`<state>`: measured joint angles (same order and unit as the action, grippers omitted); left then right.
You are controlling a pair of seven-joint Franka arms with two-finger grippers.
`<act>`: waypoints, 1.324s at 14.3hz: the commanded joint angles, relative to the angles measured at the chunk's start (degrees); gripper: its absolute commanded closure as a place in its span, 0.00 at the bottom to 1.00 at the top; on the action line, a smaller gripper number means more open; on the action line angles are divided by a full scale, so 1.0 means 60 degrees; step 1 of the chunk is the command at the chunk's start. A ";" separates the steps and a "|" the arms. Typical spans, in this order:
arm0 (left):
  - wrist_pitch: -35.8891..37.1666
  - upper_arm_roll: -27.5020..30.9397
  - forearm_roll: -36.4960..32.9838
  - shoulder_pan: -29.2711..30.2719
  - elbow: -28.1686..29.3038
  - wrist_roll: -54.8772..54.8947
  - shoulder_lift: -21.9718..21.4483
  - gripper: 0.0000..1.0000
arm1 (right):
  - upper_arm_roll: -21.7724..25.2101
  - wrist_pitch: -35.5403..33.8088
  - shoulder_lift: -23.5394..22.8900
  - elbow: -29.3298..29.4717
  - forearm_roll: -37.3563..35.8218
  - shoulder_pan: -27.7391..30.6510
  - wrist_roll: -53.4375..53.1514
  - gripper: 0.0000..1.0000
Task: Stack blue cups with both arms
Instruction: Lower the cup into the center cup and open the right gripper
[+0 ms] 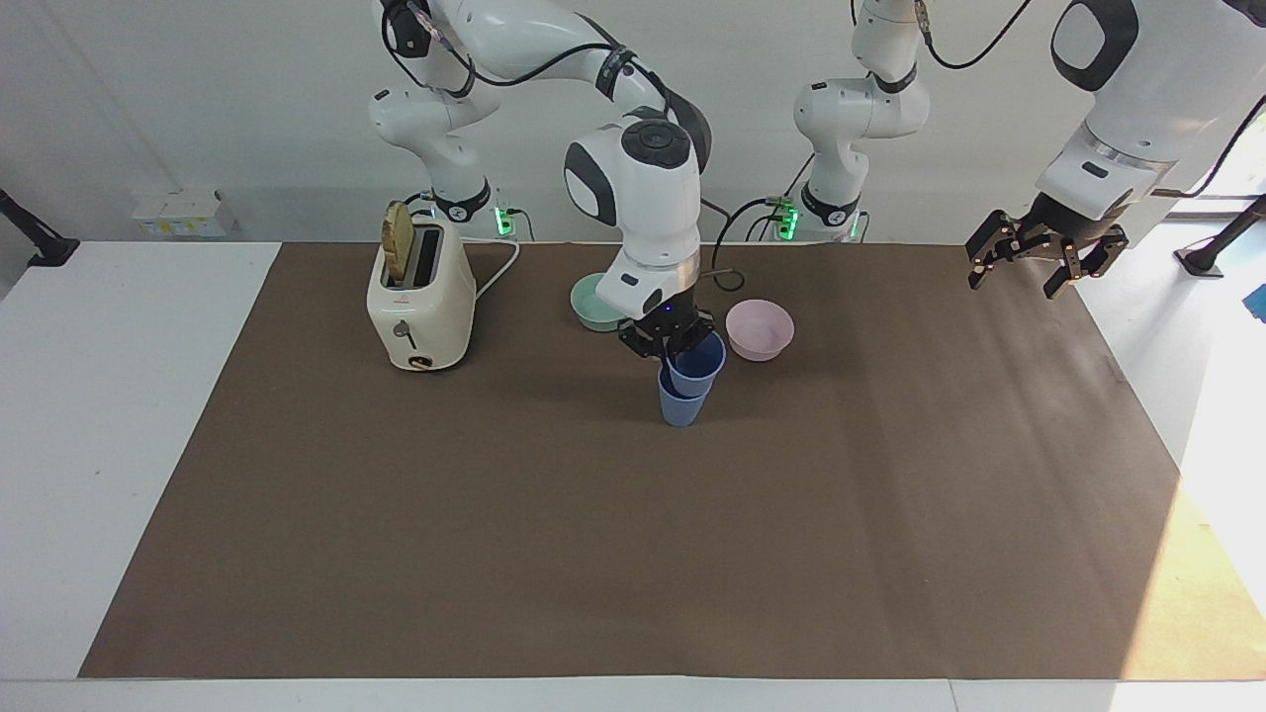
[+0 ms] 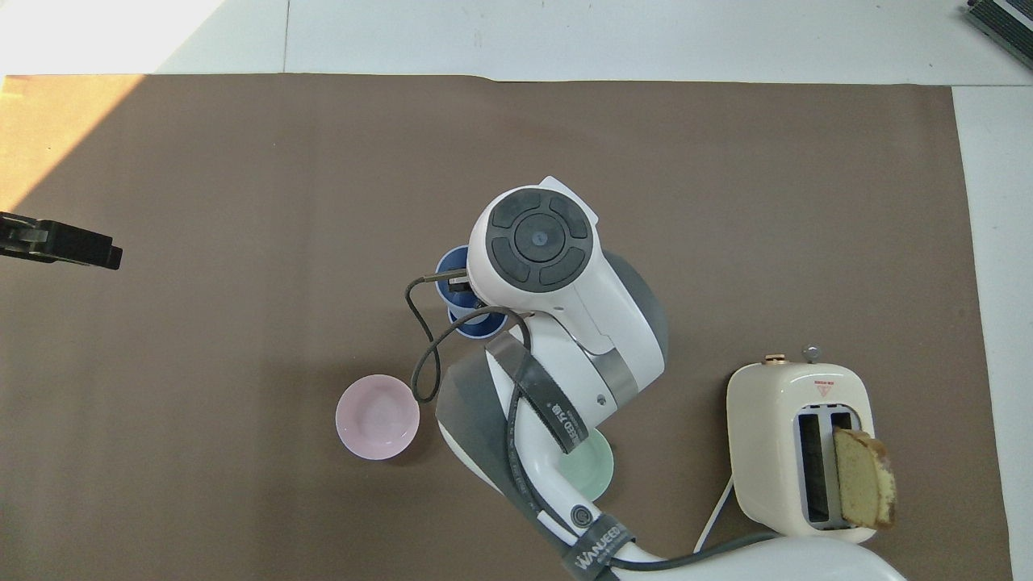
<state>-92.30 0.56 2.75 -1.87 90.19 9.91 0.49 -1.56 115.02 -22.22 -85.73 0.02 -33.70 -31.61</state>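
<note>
One blue cup [image 1: 678, 410] stands upright on the brown mat, between the two arms' ends of the table. My right gripper [image 1: 676, 346] is shut on the rim of the second blue cup [image 1: 700, 364]. That cup hangs slightly tilted right above the standing one, with its base dipping into the mouth below. In the overhead view the right arm covers most of both: only part of the held cup [image 2: 449, 265] and of the standing cup [image 2: 482, 324] shows. My left gripper [image 1: 1039, 255] waits open in the air over the mat's edge at the left arm's end, its tip showing [image 2: 60, 244].
A pink bowl [image 1: 760, 329] [image 2: 377, 416] sits beside the cups, slightly nearer to the robots. A teal bowl [image 1: 591, 302] [image 2: 595, 474] lies nearer still, under the right arm. A cream toaster [image 1: 419, 302] [image 2: 799, 448] with a slice of bread stands toward the right arm's end.
</note>
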 commanded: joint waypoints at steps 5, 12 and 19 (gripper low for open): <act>0.0252 -0.0079 -0.0151 0.0062 -0.0178 0.0048 0.0006 0.00 | 0.0011 -0.0010 0.0085 -0.0272 -0.0179 0.0035 -0.0224 1.00; 0.0252 -0.0079 -0.0151 0.0062 -0.0178 0.0063 0.0006 0.00 | 0.0011 0.0107 0.0115 -0.0434 -0.0253 0.0094 -0.0239 0.00; 0.0237 -0.0079 -0.0151 0.0062 -0.0178 0.0063 0.0006 0.00 | 0.0114 -0.0931 0.1122 -0.0317 -0.0282 0.0707 -0.0195 0.00</act>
<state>-92.25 0.51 2.75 -1.87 90.19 9.91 0.49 -0.24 112.33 -20.14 -86.73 -0.98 -32.28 -31.82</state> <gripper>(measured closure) 0.000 0.000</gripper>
